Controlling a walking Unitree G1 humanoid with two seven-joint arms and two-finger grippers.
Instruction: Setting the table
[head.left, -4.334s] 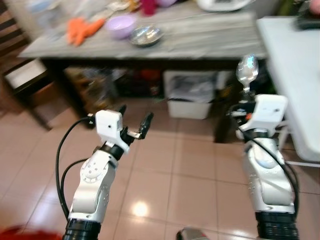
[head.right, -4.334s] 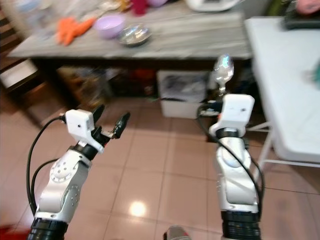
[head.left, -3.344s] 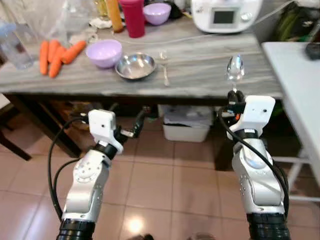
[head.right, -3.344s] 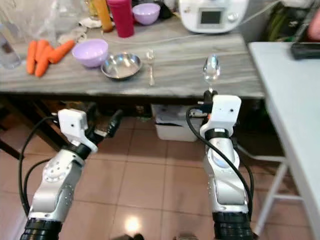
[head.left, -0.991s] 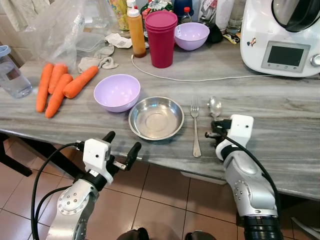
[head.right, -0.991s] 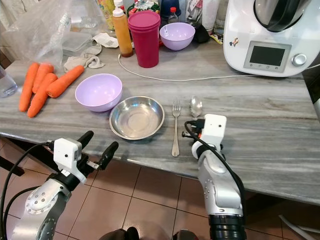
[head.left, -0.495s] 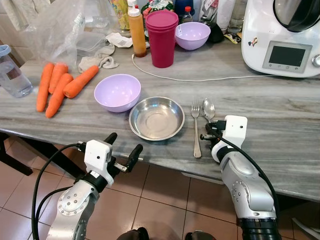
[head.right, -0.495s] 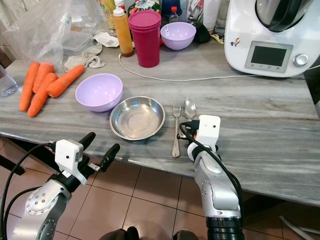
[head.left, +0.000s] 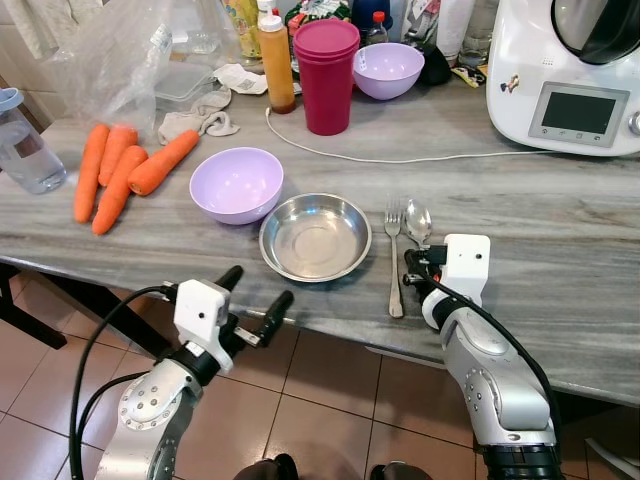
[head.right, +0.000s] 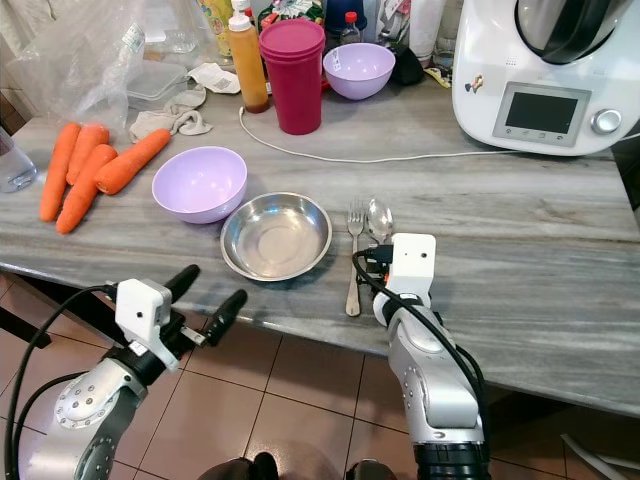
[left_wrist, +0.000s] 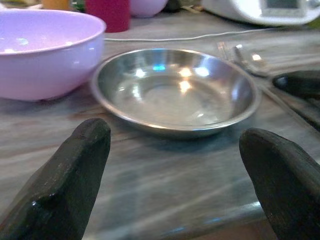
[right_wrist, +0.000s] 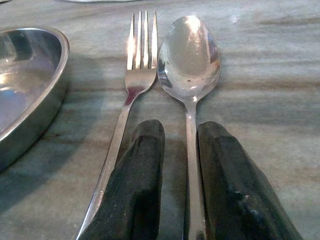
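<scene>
Two black fingers of your right gripper (right_wrist: 179, 150) stand open around the spoon (right_wrist: 190, 55) handle beside the fork (right_wrist: 131, 87) on the table (head.left: 560, 250), while your left gripper (head.left: 252, 292) hangs spread wide, empty.

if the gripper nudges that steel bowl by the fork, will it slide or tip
The steel bowl looks shallow and wide, so it would probably slide rather than tip. Its polished metal on the smooth grey table suggests little grip. It looks thin and probably light, so a nudge toward the fork close beside it could knock that.
</scene>
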